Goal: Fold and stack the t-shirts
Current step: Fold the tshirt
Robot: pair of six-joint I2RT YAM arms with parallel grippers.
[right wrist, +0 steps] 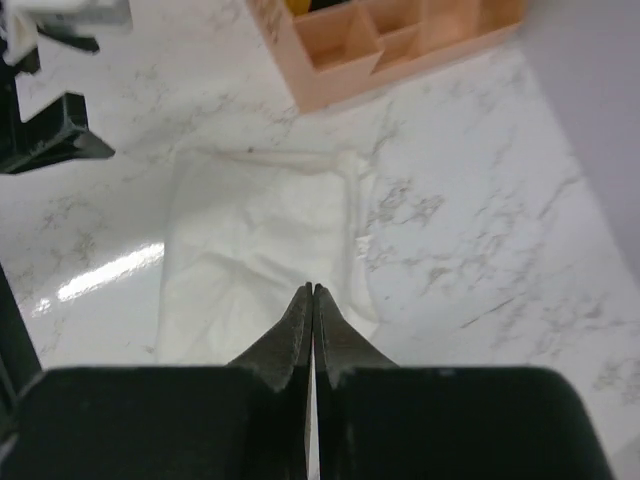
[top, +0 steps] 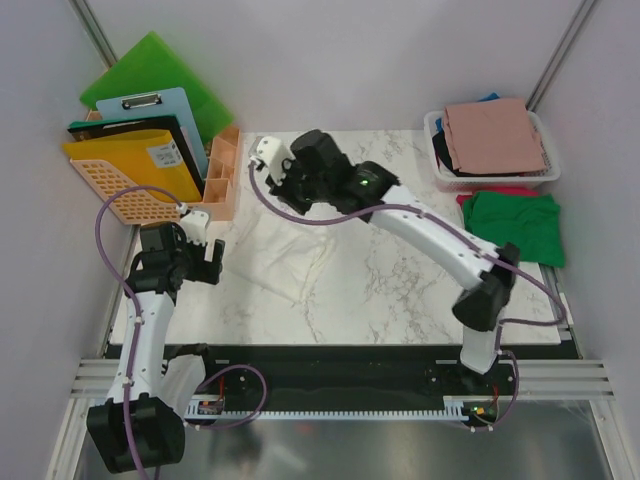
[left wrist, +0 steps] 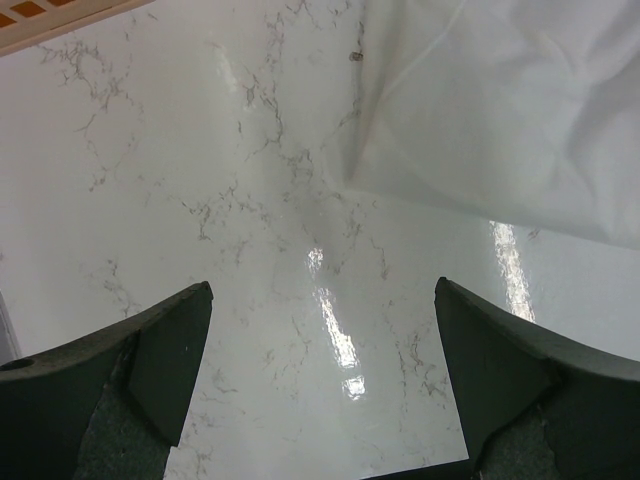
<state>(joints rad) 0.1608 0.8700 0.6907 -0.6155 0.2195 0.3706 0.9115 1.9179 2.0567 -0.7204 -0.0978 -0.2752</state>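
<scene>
Top external: fixed high and behind the arm bases, facing down and forward, far off, taking in the marble tabletop (top: 330, 290) and peach organiser (top: 225, 175). Left wrist: close above the tabletop, aimed down past the wide-set left gripper (left wrist: 322, 300) at a corner of the cream-white t-shirt (left wrist: 500, 110). Right wrist: higher, tilted down over the pressed-together right gripper (right wrist: 313, 292), sharing that t-shirt with the left wrist and the organiser with the top view.

White marble-pattern desk (top: 330, 300), glossy, with streaks of overhead light reflected. Plain pale grey walls (top: 350, 60) on three sides. Aluminium rail (top: 570, 378) along near edge.
</scene>
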